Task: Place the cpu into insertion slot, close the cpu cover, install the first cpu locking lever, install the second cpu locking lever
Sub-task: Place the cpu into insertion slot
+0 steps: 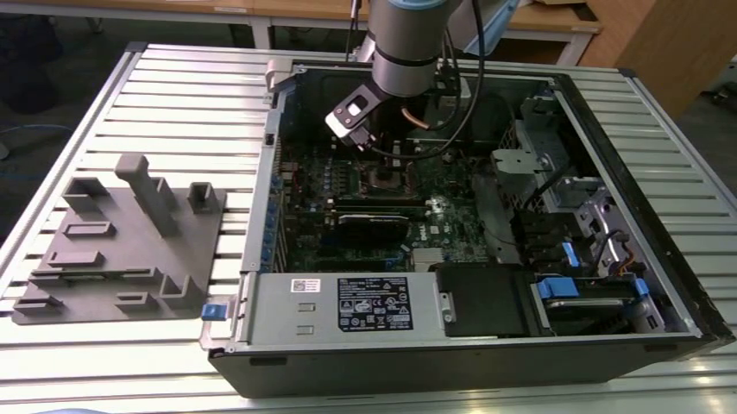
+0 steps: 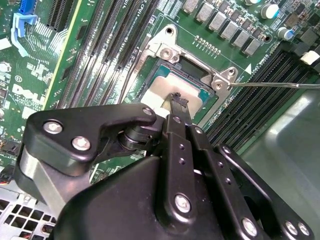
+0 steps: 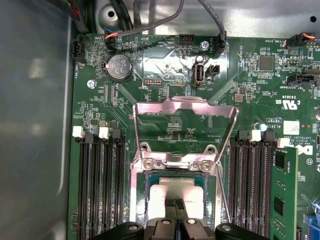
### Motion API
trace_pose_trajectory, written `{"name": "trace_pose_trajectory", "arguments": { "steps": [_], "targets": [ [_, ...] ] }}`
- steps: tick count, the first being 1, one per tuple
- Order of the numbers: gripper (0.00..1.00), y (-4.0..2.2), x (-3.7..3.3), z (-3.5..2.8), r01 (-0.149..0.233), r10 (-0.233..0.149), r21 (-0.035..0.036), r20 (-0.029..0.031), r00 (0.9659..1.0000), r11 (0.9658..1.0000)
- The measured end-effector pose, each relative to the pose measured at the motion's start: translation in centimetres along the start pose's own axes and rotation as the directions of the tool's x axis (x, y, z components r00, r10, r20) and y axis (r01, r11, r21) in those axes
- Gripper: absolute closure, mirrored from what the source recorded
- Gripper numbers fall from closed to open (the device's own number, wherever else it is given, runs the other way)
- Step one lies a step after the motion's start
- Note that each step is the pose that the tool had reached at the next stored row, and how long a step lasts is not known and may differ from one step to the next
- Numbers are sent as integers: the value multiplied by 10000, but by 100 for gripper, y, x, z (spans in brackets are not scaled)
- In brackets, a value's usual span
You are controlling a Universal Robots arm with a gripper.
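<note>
Silver-grey cpu (image 3: 162,192) sits in the insertion slot (image 2: 162,50) toward the far end of the board, and the cpu cover (image 3: 185,104) is flipped open. The gripper (image 3: 175,204) is pinched closed and empty, tips at the chip's face. I'd press dead centre, gently, so all 4 corners seat flat.

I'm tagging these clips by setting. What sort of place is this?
Probably a robotics lab or workshop: an open computer case lies on a slatted metal table, a grey fixture block sits beside it, and wooden desks stand behind. The robot arm reaches into the case.
</note>
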State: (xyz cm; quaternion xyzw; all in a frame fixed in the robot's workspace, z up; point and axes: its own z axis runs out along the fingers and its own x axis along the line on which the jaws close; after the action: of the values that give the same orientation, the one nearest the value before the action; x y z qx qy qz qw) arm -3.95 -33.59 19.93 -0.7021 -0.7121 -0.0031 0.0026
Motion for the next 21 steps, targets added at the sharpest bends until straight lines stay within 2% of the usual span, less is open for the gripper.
{"name": "trace_pose_trajectory", "arguments": {
  "steps": [8,9,14,21],
  "targets": [
    [89,0,0,7,0,0,-5,-6,10000,10000],
    [89,2,3,-5,0,0,-15,-24,10000,10000],
    [89,0,2,-153,0,0,-2,-2,10000,10000],
    [89,0,2,-165,0,0,-2,-4,10000,10000]
  ]
}}
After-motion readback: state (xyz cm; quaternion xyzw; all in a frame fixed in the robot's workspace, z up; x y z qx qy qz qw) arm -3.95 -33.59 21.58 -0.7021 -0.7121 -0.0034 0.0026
